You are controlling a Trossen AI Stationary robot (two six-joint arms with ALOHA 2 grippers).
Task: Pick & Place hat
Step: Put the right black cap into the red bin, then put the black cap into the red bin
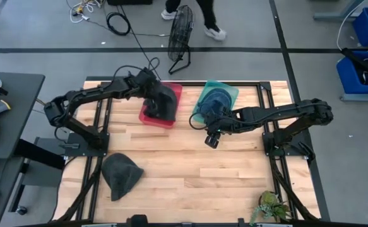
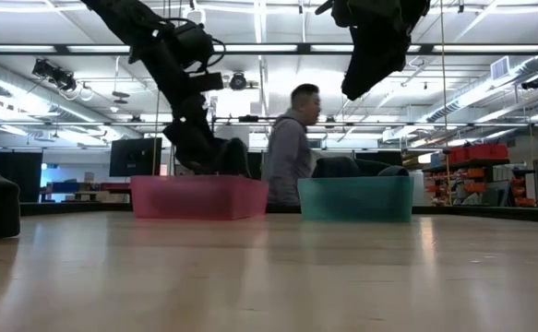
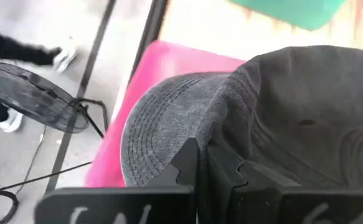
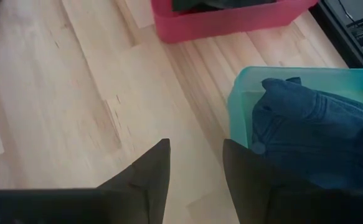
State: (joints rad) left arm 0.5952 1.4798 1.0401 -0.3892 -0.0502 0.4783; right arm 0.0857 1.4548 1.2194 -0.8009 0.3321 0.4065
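Observation:
A dark grey hat point(image 1: 163, 101) sits over the pink bin point(image 1: 176, 93), and my left gripper point(image 3: 201, 163) is shut on it. In the left wrist view its stitched brim point(image 3: 159, 134) lies above the pink wall. A blue hat point(image 1: 214, 101) lies inside the teal bin point(image 1: 231, 91). Another grey hat point(image 1: 122, 175) rests flat on the wooden table near its near left corner. My right gripper point(image 1: 211, 140) hangs open above bare wood, on the near side of the teal bin, touching nothing. My left gripper pinches the grey hat between its two fingers point(image 3: 187, 163) where the brim meets the crown point(image 3: 213, 134). It comes from above, slanting in from the table's left. The hat reaches down into the pink bin point(image 2: 199, 195); whether it rests on the bin's floor is hidden by the wall.
The two bins stand side by side at the table's far edge. A floor fan point(image 1: 180, 34) stands beyond the far edge, and a person point(image 2: 292, 148) shows behind the bins. A small plant point(image 1: 271, 205) sits at the near right corner. Bare wood fills the table's middle.

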